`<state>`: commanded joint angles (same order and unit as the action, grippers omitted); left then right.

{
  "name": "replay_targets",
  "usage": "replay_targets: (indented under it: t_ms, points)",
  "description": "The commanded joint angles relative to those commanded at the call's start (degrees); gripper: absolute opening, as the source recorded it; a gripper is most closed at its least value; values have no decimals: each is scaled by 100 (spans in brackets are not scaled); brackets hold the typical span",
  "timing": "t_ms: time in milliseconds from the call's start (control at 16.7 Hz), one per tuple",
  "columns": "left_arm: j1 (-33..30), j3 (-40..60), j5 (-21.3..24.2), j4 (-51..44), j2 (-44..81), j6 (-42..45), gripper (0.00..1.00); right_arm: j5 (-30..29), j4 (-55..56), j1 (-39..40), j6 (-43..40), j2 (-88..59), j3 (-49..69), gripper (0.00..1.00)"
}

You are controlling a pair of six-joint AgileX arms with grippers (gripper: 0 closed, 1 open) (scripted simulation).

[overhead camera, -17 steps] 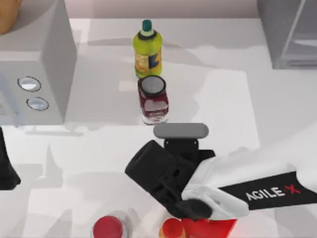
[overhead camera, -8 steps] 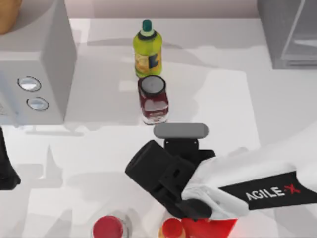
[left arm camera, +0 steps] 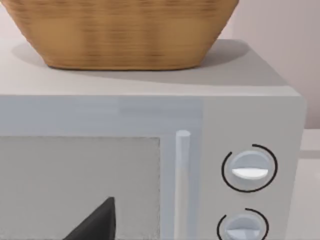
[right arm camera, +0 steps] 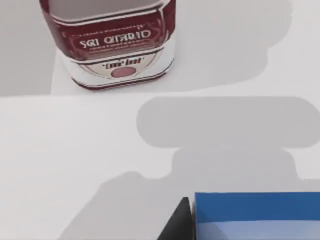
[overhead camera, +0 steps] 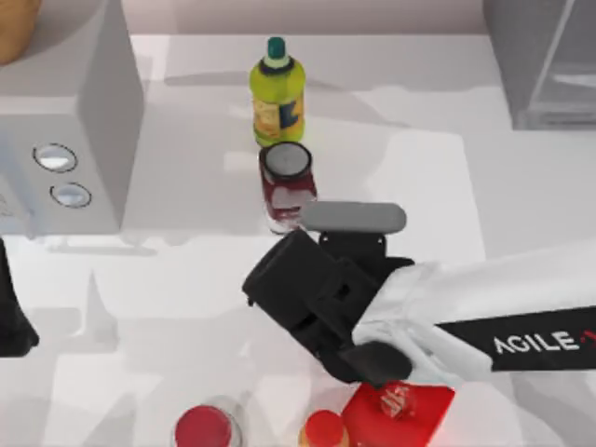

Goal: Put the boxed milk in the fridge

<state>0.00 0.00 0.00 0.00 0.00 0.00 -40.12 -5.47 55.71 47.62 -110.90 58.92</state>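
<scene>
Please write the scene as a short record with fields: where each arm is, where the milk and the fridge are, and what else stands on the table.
right arm: over the table's middle
boxed milk: blue top at the right wrist camera
fridge: table's far right corner
left arm: parked at the table's left edge
others: yellow bottle, dark red jar, flat red box, microwave

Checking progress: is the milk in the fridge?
Out: the boxed milk is in the right gripper beside the red jar, mid-table; fridge at back right; left arm parked left.

Boxed milk (right arm camera: 255, 215) cut by frame edge; fridge (overhead camera: 545, 60) cropped at corner.
</scene>
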Motion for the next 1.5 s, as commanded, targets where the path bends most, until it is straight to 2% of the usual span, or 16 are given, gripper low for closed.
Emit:
replay_targets:
  t_ms: [240,540,720,1140,1320,1500]
  points:
    - [0,0,0,0,0,0,100,111,-808,72,-18,747,398,0]
    - [0,0,0,0,0,0,100,-50,-2279,311,23,955,1272,0]
    - [0,0,0,0,0,0,100,-54,-2685,186,-80,1076,1529,0]
    - [0,0,0,0,0,0,100,21,-2624,172,-175,1231,1349,0]
    - [0,0,0,0,0,0,100,323,-2318,1,-522,1917,690,0]
    - [0,0,0,0,0,0,100,867,-1730,-530,-1083,3137,-343,0]
